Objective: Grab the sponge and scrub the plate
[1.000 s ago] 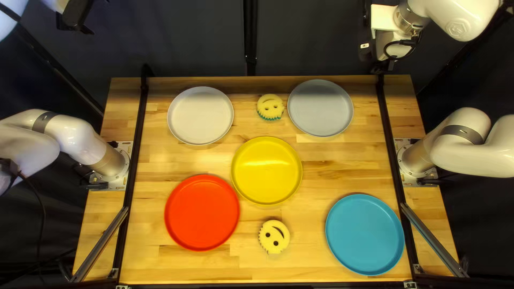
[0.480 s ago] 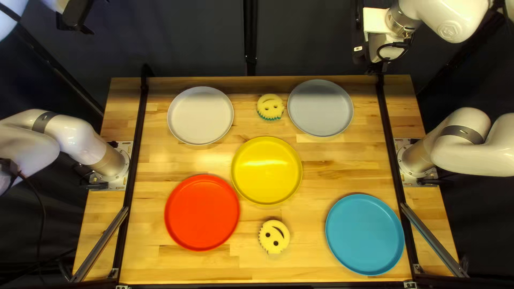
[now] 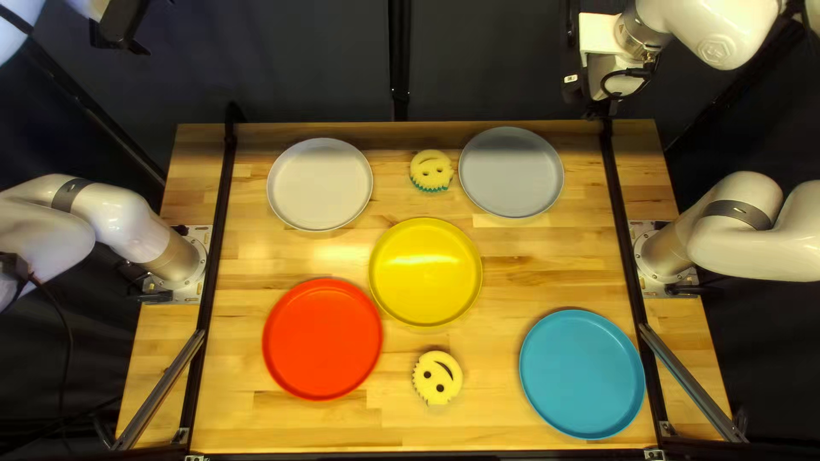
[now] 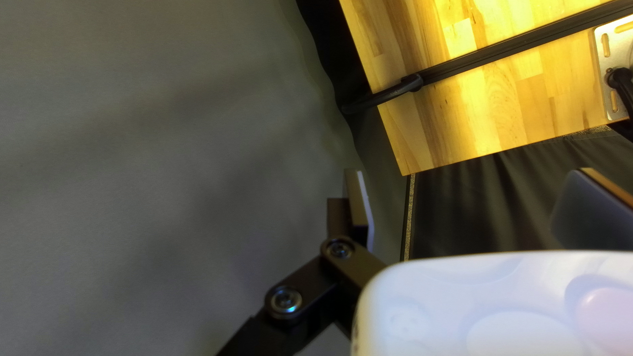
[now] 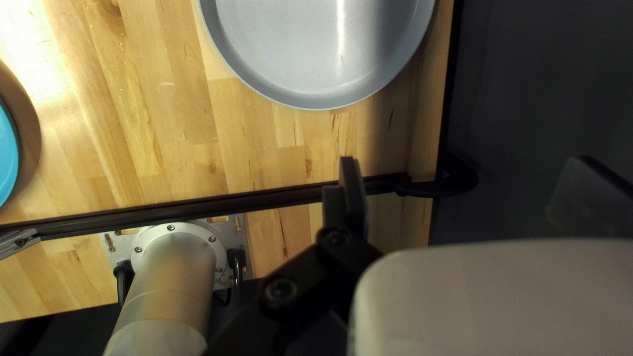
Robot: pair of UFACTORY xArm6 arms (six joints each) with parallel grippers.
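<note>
Wooden table (image 3: 547,265): pickup step pending. Left gripper (image 4: 475,204), right gripper (image 5: 469,198): fingers apart. Next, align one gripper over the far sponge (image 3: 431,171).

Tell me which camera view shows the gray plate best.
The top left view shows the gray plate whole, its rim visible all round. The right wrist view catches only part of it; the left wrist view shows none.

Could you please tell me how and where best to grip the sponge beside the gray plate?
I'd come from above and pinch the sponge by its far and near edges, since it lies flat and the gray plate sits close beside it, likely leaving little room for a finger there.
</note>
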